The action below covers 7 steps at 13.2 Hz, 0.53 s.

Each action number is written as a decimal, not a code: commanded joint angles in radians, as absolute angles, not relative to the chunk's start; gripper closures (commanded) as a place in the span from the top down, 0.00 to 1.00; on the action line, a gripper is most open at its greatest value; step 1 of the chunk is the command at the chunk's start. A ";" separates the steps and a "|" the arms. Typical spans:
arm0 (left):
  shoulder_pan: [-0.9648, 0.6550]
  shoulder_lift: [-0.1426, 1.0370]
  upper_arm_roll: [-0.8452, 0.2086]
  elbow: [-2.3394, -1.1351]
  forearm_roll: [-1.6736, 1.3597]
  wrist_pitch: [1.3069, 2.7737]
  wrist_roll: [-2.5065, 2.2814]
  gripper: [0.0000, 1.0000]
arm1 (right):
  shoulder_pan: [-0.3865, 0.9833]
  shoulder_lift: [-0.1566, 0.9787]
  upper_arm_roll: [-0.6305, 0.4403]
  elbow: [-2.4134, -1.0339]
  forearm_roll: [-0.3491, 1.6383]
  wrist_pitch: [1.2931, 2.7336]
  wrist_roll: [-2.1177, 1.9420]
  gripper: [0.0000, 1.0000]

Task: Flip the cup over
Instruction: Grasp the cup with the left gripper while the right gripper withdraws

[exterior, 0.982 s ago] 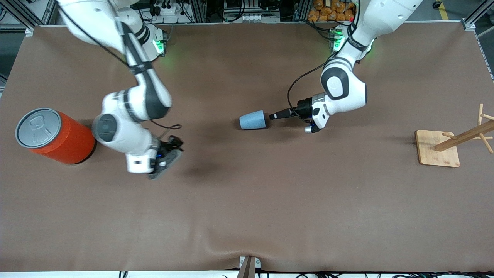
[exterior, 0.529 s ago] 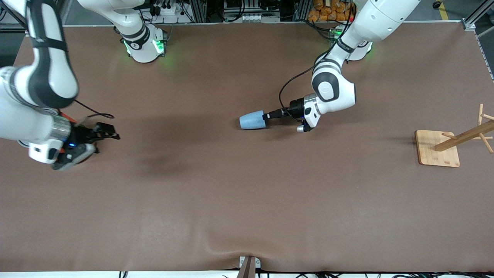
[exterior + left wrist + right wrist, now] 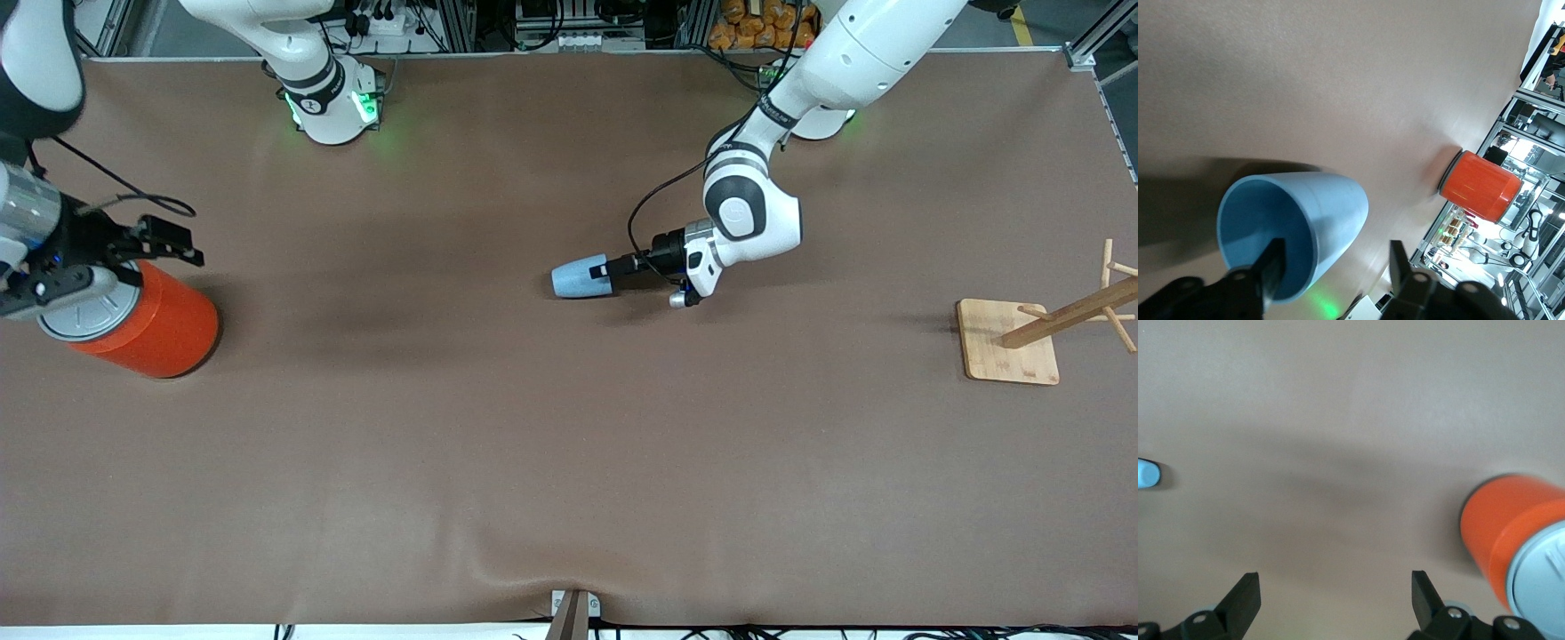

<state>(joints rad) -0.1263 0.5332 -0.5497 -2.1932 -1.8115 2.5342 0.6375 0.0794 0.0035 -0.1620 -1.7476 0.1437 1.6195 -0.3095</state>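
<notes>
The light-blue cup [image 3: 578, 277] lies on its side on the brown table, its mouth toward the left arm's end. My left gripper [image 3: 608, 271] is low at the mouth and open. In the left wrist view, one finger [image 3: 1273, 263] is inside the cup [image 3: 1325, 207] against its dark-blue inside. The other finger [image 3: 1398, 257] is outside, well clear of the wall. My right gripper [image 3: 180, 245] is open and empty, up over the orange can [image 3: 164, 327]. The right wrist view shows the open gripper [image 3: 1336, 587] over bare table, with the cup [image 3: 1147, 474] small at the edge.
The large orange can with a grey lid stands near the right arm's end of the table; it also shows in the right wrist view [image 3: 1508, 523] and the left wrist view [image 3: 1479, 193]. A wooden rack on a square base [image 3: 1009, 351] stands near the left arm's end.
My left gripper has moved up to the cup, and one finger is now inside its mouth. My right arm has swung away from mid-table to over the orange can.
</notes>
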 commanded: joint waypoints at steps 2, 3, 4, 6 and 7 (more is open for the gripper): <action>-0.132 0.571 -0.554 -2.157 -1.839 2.554 0.689 0.00 | 0.074 0.011 -0.150 -1.585 0.037 1.464 -0.235 1.00; -0.132 0.565 -0.554 -2.148 -1.839 2.568 0.678 0.00 | 0.075 0.009 -0.150 -1.560 0.029 1.445 -0.235 1.00; -0.133 0.557 -0.554 -2.138 -1.833 2.604 0.667 0.00 | 0.075 0.008 -0.153 -1.552 0.026 1.442 -0.227 1.00; -0.127 0.503 -0.552 -2.137 -1.804 2.629 0.608 0.00 | 0.087 -0.003 -0.150 -1.542 0.023 1.407 -0.172 1.00; -0.115 0.482 -0.552 -2.137 -1.749 2.629 0.553 0.00 | 0.097 -0.011 -0.146 -1.534 0.017 1.393 -0.100 1.00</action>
